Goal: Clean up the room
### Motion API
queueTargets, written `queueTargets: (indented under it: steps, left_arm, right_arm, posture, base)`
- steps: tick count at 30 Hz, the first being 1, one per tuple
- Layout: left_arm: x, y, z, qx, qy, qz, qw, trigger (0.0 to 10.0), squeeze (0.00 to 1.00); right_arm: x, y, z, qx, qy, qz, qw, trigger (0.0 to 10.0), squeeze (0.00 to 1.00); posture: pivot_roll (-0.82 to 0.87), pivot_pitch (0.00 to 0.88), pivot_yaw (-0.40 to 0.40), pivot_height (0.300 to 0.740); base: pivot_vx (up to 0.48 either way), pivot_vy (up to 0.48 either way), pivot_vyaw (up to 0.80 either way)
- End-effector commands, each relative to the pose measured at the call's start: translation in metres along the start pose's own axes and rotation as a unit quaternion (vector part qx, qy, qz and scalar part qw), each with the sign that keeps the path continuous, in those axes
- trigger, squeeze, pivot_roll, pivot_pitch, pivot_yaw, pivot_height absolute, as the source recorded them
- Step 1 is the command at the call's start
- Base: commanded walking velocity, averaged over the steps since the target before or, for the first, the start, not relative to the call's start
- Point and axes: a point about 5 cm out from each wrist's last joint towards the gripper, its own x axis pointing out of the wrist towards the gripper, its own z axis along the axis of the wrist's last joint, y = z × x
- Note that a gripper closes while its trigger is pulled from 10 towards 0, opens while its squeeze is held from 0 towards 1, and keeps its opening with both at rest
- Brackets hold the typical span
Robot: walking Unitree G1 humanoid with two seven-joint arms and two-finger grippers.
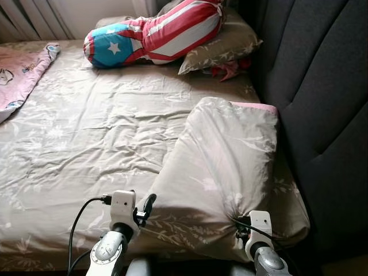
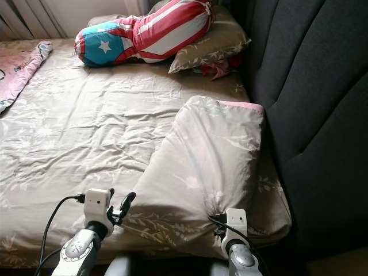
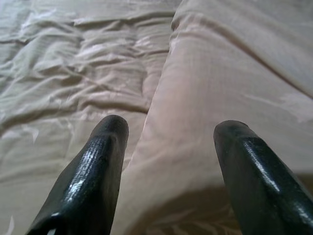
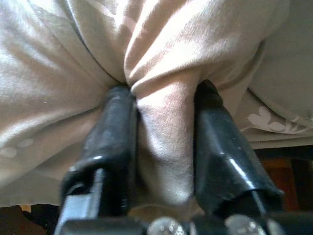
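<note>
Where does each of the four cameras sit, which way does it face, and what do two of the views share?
Left eye view: on the head, looking down at the bed; both arms show.
Right eye view: same scene, with the flag cushion.
Left wrist view: along the open left gripper at the near pillow.
Right wrist view: along the right gripper, pinching that pillow's cover.
Both wrist views share the near pillow.

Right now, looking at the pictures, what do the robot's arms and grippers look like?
Both arms are silver with rounded metal joints. Each wrist carries a white boxy camera block, and black cables loop off both. The left gripper has two long, glossy black fingers with rounded tips. The right gripper has the same black fingers, wider toward the base.
</note>
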Motion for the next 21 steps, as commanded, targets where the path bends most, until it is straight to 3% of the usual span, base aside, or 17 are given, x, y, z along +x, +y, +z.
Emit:
queueTargets:
  steps: [1, 10, 21]
  left_arm:
    - [-0.001, -0.001, -0.004, 0.007, 0.007, 0.0, 1.0, 10.0, 0.0]
    - [0.003, 0.004, -0.005, 0.018, 0.004, -0.002, 1.0, 10.0, 0.0]
    - [0.006, 0.002, -0.007, 0.015, 0.0, -0.002, 1.0, 10.0, 0.0]
  right_arm:
    - [-0.004, -0.016, -0.013, 0.012, 0.027, -0.039, 0.999, 0.0, 0.0]
    - [-0.003, -0.034, -0.004, 0.019, 0.013, -0.077, 0.997, 0.0, 0.0]
    - [-0.002, -0.042, 0.003, 0.02, 0.002, -0.096, 0.995, 0.0, 0.0]
  posture:
    - [-0.02, 0.073, 0.002, 0.657]
    - [-0.04, 0.025, 0.0, 0.657]
    - [-0.05, 0.004, -0.004, 0.657]
  base:
    - [0.0, 0.0, 0.0]
    - [0.0, 0.0, 0.0]
    - [0.0, 0.0, 0.0]
